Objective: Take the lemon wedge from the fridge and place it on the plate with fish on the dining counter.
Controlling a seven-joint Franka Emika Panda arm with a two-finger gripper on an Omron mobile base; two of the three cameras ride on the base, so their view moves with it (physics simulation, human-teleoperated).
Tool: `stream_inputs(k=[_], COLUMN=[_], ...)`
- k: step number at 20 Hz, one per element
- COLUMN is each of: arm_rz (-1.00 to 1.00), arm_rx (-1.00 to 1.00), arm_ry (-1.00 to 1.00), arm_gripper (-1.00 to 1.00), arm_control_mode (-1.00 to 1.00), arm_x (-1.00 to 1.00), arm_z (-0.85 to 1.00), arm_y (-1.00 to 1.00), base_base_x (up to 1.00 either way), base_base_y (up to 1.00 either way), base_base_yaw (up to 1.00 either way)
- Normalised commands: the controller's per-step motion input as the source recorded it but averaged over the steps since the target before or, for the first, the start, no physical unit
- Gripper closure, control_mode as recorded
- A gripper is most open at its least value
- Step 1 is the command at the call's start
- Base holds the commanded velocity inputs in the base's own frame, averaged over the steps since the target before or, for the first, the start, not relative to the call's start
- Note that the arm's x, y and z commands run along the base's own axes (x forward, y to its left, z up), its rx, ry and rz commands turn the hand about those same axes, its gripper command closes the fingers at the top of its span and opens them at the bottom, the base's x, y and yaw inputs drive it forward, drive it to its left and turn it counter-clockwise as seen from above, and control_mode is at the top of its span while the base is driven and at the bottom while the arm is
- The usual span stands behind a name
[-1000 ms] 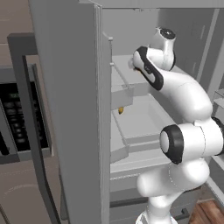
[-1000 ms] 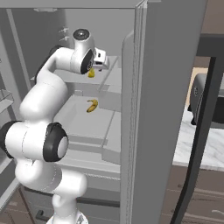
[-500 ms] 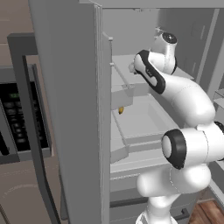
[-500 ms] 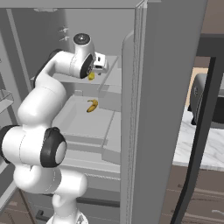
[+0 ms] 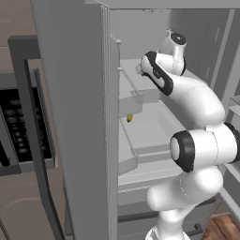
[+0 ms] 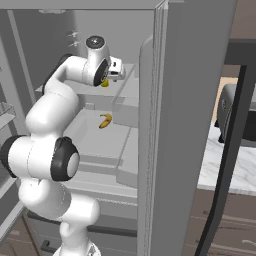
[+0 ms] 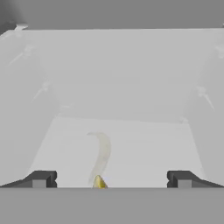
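The grey fridge (image 5: pixel 79 117) (image 6: pixel 180 125) stands open, and my arm reaches onto an upper shelf (image 7: pixel 131 144). The lemon wedge (image 6: pixel 104 83) (image 7: pixel 99 182), tiny and bright yellow, lies on that shelf just below my hand. In the hand view only its tip peeks up at the bottom edge, between the fingertips and left of centre. My gripper (image 6: pixel 118 70) (image 7: pixel 111 180) is open, with its fingers (image 7: pixel 40 179) wide apart and nothing held. A darker orange-yellow bit (image 6: pixel 105 120) (image 5: pixel 129 118) lies one shelf lower. The plate with fish is out of view.
The open fridge doors flank the arm, with long dark handles (image 5: pixel 40 159) (image 6: pixel 227 165). A dark built-in appliance (image 5: pixel 21 122) sits to the left. A marble countertop (image 6: pixel 227 172) with a dark appliance (image 6: pixel 235 117) on it lies to the right. Shelf walls close in on both sides of the hand.
The hand has shifted only slightly above the upper shelf. The lemon wedge and the darker bit lie where they were.
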Motion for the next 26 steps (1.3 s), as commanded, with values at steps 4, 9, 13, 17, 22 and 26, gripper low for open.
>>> stream_inputs(k=[4, 9, 13, 17, 22, 26], arm_rz=[0.00, 0.00, 0.00, 0.00, 0.00, 0.03], arm_rx=[0.00, 0.00, 0.00, 0.00, 0.00, 0.00], arm_ry=[-0.01, -0.03, 0.00, 0.00, 0.00, 0.00], arm_gripper=[-1.00, -1.00, -1.00, -1.00, -1.00, -1.00], arm_control_mode=[-1.00, -1.00, -1.00, -1.00, -1.00, -1.00], arm_x=[0.31, -0.25, 0.00, 0.00, -0.11, -0.02], arm_z=[0.03, 0.05, 0.00, 0.00, 0.00, 0.00], arm_y=[-0.21, -0.17, 0.00, 0.00, 0.00, 0.00], base_base_x=[0.00, 0.00, 0.00, 0.00, 0.00, 0.00], base_base_y=[0.00, 0.00, 0.00, 0.00, 0.00, 0.00], base_base_yaw=[0.00, 0.00, 0.00, 0.00, 0.00, 0.00])
